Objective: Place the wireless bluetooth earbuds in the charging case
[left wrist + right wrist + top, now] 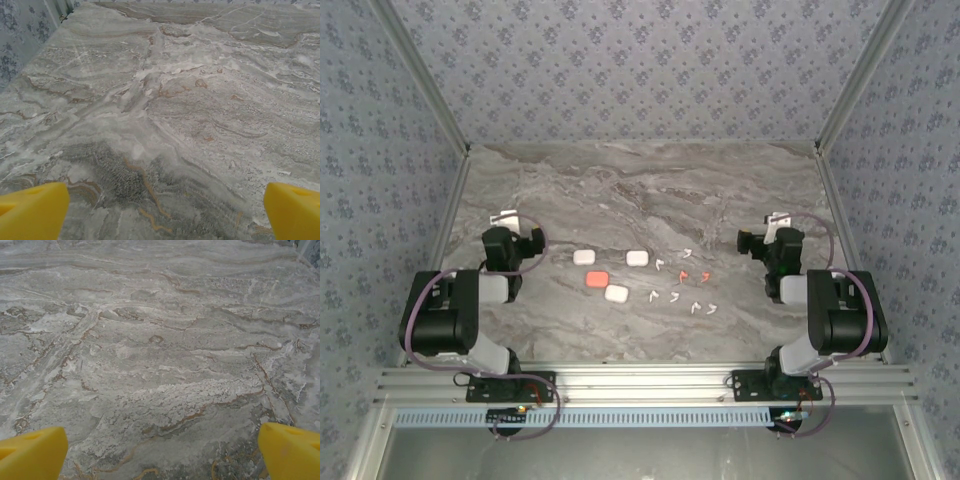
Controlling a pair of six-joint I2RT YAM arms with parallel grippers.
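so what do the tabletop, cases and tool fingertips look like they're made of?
Tabletop: grey marble look with brown veining, matte; possibly a printed laminate rather than stone. Cases, white and orange-red: smooth rounded shells, probably plastic, too small to judge the finish. Left tool fingertips: opaque yellow, smooth, likely moulded or printed plastic.

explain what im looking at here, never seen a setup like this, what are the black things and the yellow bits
The black things are two robot arms bolted at the near edge of a marble-patterned table, seen from a camera above and behind them. The other two pictures come from cameras on each wrist; the yellow bits are each gripper's own fingertips, spread apart with nothing between them. The left gripper and right gripper both hold nothing. Between the arms lie three white charging cases and one orange-red case, all shut, with tiny white earbuds and orange-red earbuds scattered to their right.
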